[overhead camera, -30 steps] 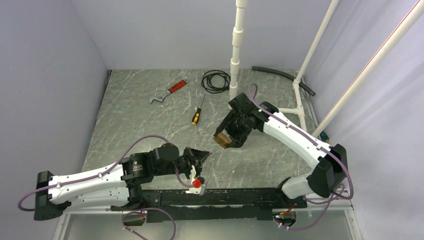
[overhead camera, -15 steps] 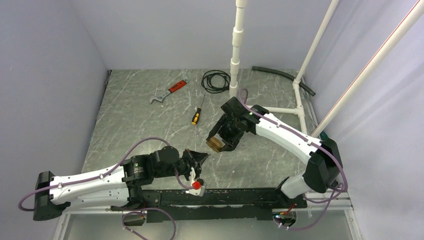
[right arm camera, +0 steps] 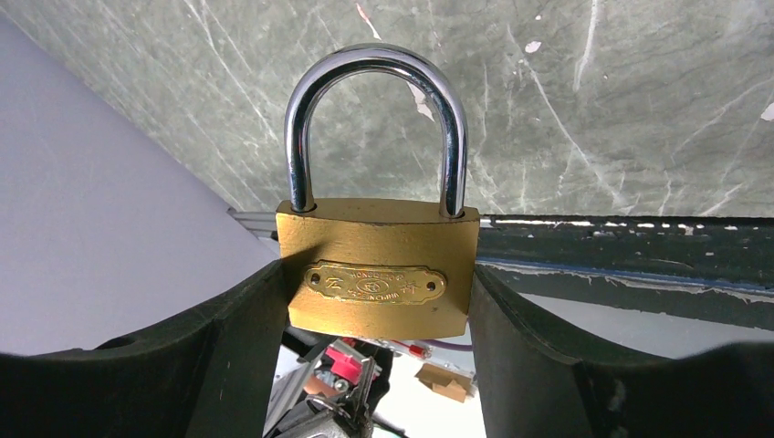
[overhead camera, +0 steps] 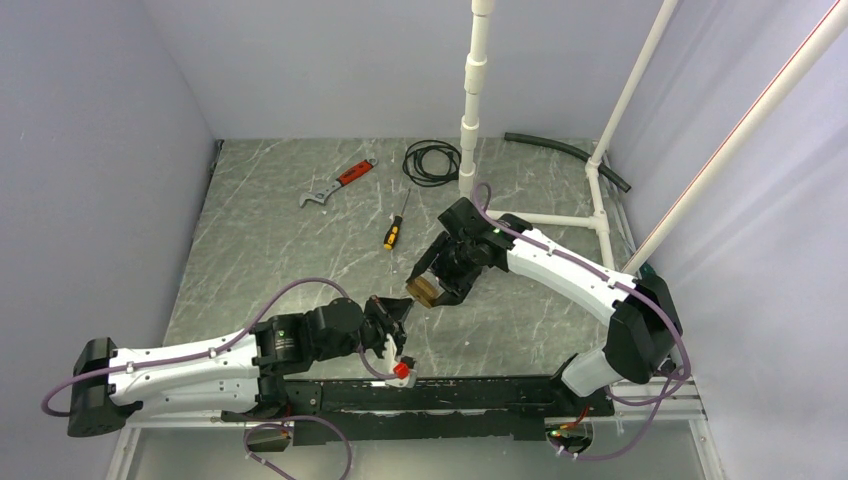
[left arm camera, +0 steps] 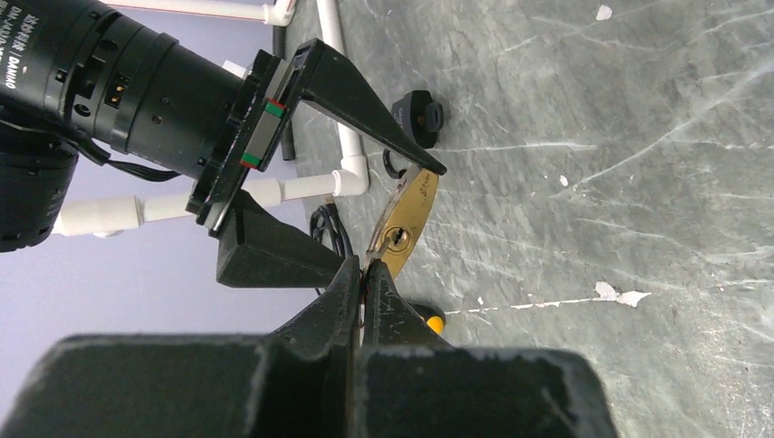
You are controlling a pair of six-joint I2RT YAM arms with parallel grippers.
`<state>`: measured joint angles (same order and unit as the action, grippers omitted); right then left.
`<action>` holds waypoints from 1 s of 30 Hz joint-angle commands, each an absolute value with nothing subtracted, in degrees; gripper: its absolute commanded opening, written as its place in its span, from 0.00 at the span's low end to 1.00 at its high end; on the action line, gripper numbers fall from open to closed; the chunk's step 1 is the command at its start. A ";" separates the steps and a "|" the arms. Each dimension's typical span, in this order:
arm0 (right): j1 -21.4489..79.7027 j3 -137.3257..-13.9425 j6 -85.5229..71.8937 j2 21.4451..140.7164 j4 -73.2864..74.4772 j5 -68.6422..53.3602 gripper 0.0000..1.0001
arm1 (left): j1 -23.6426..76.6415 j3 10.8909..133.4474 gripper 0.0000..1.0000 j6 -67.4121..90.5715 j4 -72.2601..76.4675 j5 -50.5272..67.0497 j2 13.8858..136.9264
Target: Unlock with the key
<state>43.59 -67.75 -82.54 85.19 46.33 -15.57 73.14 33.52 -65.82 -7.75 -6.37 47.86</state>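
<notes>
My right gripper is shut on a brass padlock and holds it above the table. In the right wrist view the padlock sits between the two fingers, and its steel shackle is closed and points away. My left gripper is shut on a thin key. In the left wrist view the key tip is just short of the keyhole in the padlock's underside. The key also shows below the padlock.
A yellow-handled screwdriver, a red-handled wrench and a black cable coil lie at the back of the marble table. A white PVC pipe frame stands at the back right. A black rail runs along the near edge.
My right gripper has carried the padlock left and nearer, toward the left gripper. The left gripper has come down slightly, so the key and keyhole are now close together.
</notes>
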 commanded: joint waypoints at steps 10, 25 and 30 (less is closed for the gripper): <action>43.94 -68.20 -84.34 83.75 41.51 -19.22 0.00 | 73.56 32.54 0.00 -66.97 -2.92 -8.77 49.52; 44.21 -67.54 -83.52 83.71 40.93 -19.89 0.00 | 73.56 32.17 0.00 -67.42 -5.43 -9.06 48.13; 44.21 -67.02 -83.49 83.12 40.68 -19.95 0.00 | 73.56 31.67 0.00 -67.43 -6.38 -9.05 46.30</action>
